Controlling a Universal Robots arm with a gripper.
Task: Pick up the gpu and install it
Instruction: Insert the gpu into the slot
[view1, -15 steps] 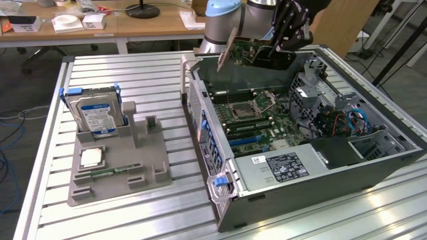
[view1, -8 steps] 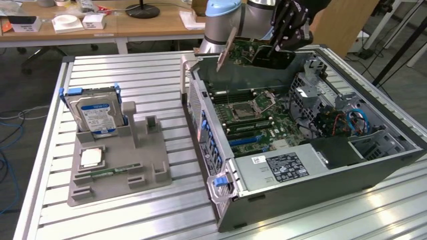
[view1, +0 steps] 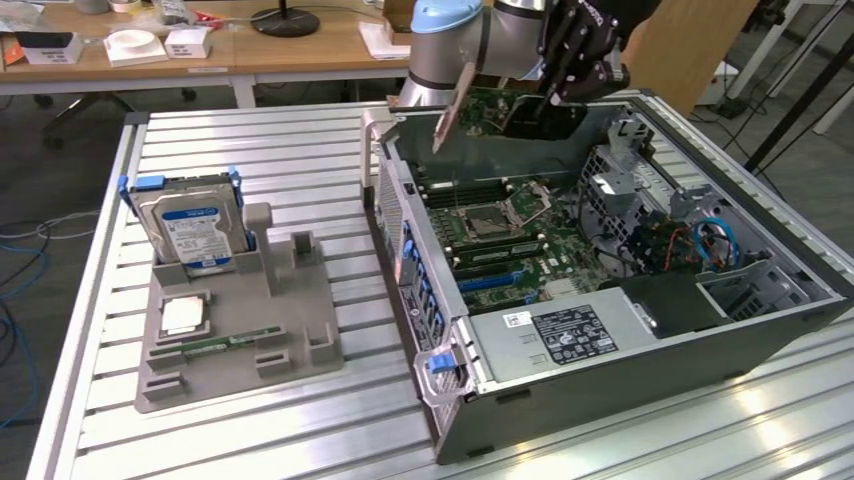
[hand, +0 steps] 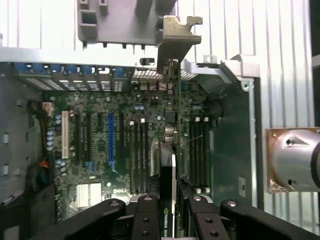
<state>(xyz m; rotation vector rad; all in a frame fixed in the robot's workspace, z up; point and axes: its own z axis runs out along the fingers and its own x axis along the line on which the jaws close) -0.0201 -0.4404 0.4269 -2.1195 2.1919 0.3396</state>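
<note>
Gpu (view1: 523, 112): thin flat circuit card, dark board, silvery metal bracket (hand: 176, 37) along one end. Held edge-on in the tool (hand: 168, 212), pinched between black fingers (hand: 145, 217) on both flat faces of the board. Carried in the air above the open computer case (view1: 441, 330), over the motherboard (hand: 125, 145), toward 12 o'clock of the case in the exterior view; bracket end pointing at the case's rear wall. Not yet seated in any slot, by the look of it.

Handling, as judged: light, stiff, fragile; exposed components on the faces, contact edge best left untouched. Best taken by the board's flat sides near the top edge, away from the bracket, as gripped now. Bracket thin and liable to snag on the case rim.

Elsewhere on the ribbed metal surface (view1: 267, 140), at 9 o'clock of the case: grey parts holder (view1: 274, 330) carrying a hard drive (view1: 194, 230) upright, a processor (view1: 182, 315) and a memory stick (view1: 220, 343) lying flat.
</note>
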